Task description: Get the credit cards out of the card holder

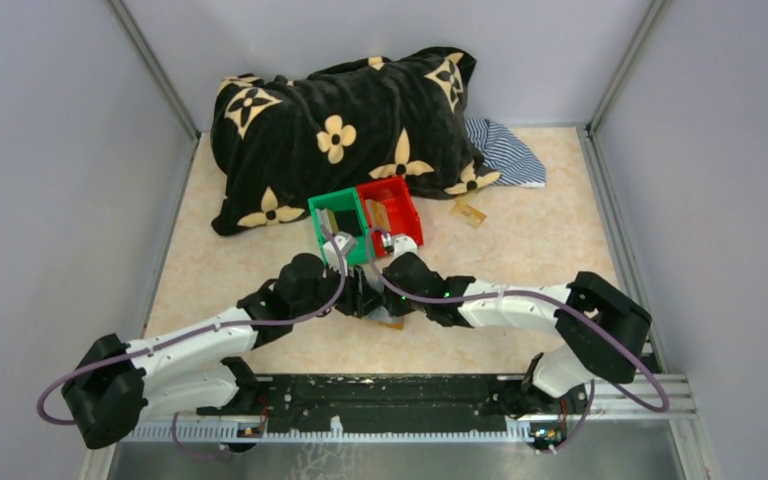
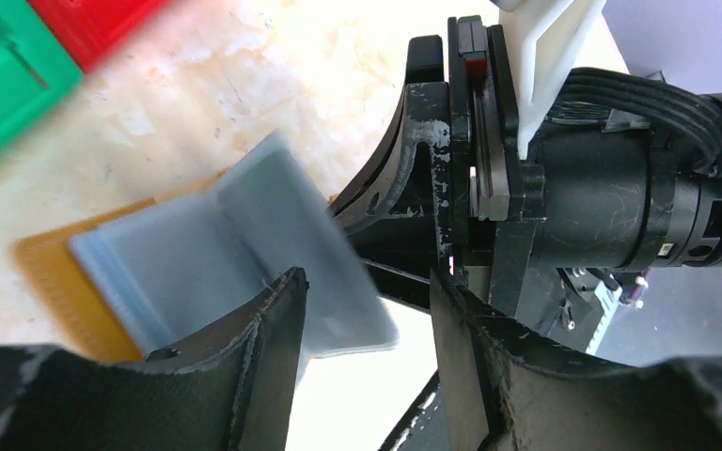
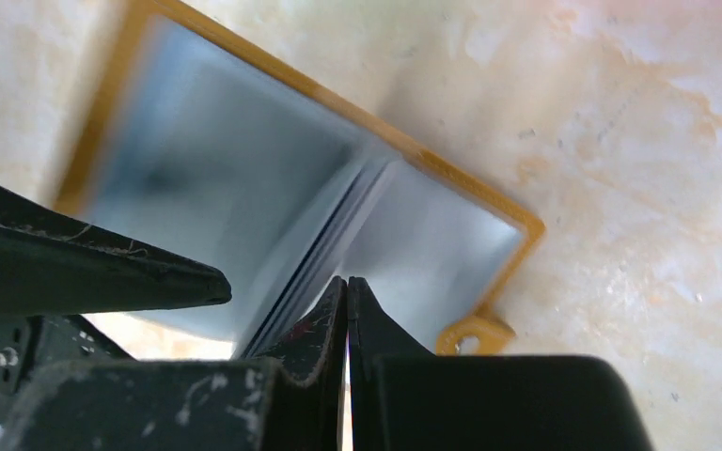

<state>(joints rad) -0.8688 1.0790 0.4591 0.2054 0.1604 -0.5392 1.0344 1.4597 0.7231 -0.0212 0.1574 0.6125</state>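
The card holder [image 3: 338, 105] lies open on the table, tan-rimmed with grey inner pockets [image 2: 197, 249] and a small strap tab [image 3: 475, 334]. My right gripper [image 3: 348, 282] is shut, with its tips pressed on the grey lining beside the fold. My left gripper [image 2: 367, 291] is open and well above the holder. A grey flap reaches behind its left finger [image 2: 268, 324] into the gap, and the finger is not clamping it. Thin grey layers [image 3: 312, 258] show at the fold, and I cannot tell cards from pocket edges there. A tan credit card stands in each bin [image 1: 326, 222] [image 1: 378, 215]. From above both grippers [image 1: 352, 296] [image 1: 385, 298] cover the holder.
A green bin [image 1: 340, 228] and a red bin [image 1: 392, 212] stand side by side just beyond the grippers. Behind them lies a black flowered cushion [image 1: 340, 130] with a striped cloth [image 1: 505, 150] to its right. A small tan piece [image 1: 470, 212] lies near the red bin.
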